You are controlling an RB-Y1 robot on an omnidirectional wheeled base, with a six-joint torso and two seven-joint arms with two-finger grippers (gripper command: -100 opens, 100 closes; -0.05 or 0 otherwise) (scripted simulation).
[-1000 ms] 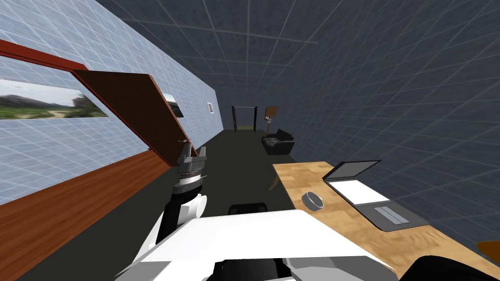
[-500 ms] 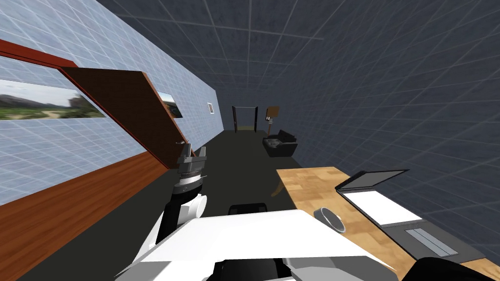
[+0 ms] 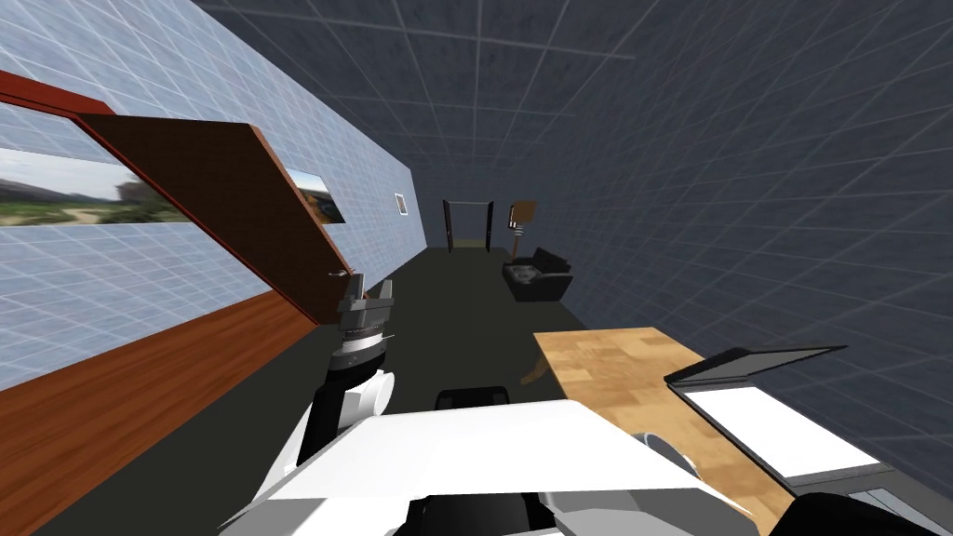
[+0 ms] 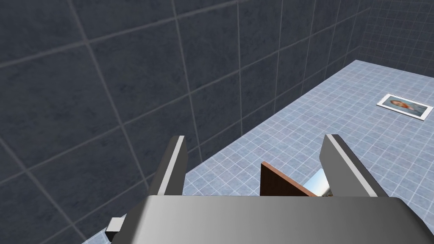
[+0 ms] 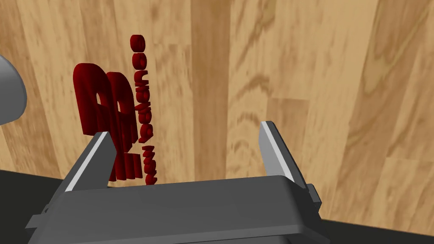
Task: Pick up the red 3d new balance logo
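Pale wood-grain desk (image 5: pixel 296 63) fills the ground beneath the right hand (image 5: pixel 185 129), whose two fingers stand spread and grip nothing. The red 3D logo (image 5: pixel 112 110) stands on the desk off-centre from the gap, partly behind one finger (image 5: pixel 93 161), on the side toward a grey rounded object (image 5: pixel 8 93). Its long axis runs away from the hand, roughly in line with the fingers. A sideways shift toward that finger looks necessary before closing. The left hand (image 3: pixel 367 296), left of centre in the head view, hangs well clear of the desk, also spread.
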